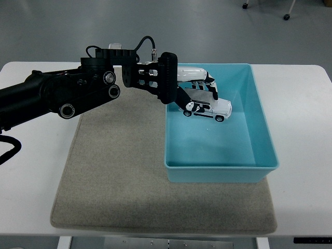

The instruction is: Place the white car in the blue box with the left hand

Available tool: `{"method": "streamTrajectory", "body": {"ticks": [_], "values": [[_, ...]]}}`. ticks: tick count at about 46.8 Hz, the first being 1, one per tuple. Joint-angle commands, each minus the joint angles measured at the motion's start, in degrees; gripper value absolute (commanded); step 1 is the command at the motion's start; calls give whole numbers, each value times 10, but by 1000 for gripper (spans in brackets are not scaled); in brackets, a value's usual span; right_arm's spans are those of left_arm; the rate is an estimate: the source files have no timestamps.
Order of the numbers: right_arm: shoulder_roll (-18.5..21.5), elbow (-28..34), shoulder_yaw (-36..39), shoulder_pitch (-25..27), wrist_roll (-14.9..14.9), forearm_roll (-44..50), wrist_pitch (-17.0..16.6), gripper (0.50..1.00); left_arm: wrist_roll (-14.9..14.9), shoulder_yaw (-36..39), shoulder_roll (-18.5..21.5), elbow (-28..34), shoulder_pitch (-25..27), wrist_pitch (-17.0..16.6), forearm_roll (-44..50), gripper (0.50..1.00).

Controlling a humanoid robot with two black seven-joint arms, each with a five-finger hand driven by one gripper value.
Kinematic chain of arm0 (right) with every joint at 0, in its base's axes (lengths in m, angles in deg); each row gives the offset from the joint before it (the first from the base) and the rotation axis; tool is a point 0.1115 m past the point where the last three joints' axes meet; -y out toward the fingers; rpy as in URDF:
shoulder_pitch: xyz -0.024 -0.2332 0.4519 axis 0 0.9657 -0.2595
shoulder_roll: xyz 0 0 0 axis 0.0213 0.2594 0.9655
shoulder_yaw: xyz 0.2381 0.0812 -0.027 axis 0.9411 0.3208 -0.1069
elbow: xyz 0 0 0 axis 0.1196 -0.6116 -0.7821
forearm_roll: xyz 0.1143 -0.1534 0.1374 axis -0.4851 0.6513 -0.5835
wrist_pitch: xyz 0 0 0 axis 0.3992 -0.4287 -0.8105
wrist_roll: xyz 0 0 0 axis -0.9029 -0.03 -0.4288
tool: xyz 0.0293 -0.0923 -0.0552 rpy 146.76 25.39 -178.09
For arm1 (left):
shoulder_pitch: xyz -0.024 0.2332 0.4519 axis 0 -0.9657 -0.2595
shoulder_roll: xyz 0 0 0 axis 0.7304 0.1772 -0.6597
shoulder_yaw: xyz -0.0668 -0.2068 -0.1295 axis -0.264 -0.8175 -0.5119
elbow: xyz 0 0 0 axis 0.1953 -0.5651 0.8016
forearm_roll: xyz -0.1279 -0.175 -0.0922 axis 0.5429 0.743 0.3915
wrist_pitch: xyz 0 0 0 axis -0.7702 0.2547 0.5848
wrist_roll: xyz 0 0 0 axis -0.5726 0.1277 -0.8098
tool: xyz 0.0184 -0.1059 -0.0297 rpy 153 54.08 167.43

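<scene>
My left hand [199, 91] reaches in from the left over the blue box [262, 129] and is shut on the white car [210, 109]. The car is a small white toy with black wheels, held level inside the box's upper left part, above the box floor. The hand's white fingers [194, 75] curl over the car's roof. The right arm is out of view.
The blue box sits on the right part of a grey mat [119, 171] that lies on the white table [36, 155]. My black left arm [67, 93] spans the mat's far left corner.
</scene>
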Motion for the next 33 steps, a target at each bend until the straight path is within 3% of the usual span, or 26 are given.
{"method": "streamTrajectory", "body": {"ticks": [1, 7, 12, 20, 33], "values": [[0, 0, 0, 0, 0, 0, 0, 936, -1, 0, -3, 0, -6, -4, 1, 803], [0, 0, 0, 0, 0, 0, 0, 936, -1, 0, -3, 0, -11, -4, 3, 953], [0, 0, 0, 0, 0, 0, 0, 936, -1, -1, -3, 2, -12, -3, 14, 996], [0, -1, 0, 0, 0, 0, 0, 936, -1, -12, -2, 2, -12, -4, 46, 999], [0, 0, 0, 0, 0, 0, 0, 936, -1, -40, 40, -17, -13, -2, 311, 999]]}}
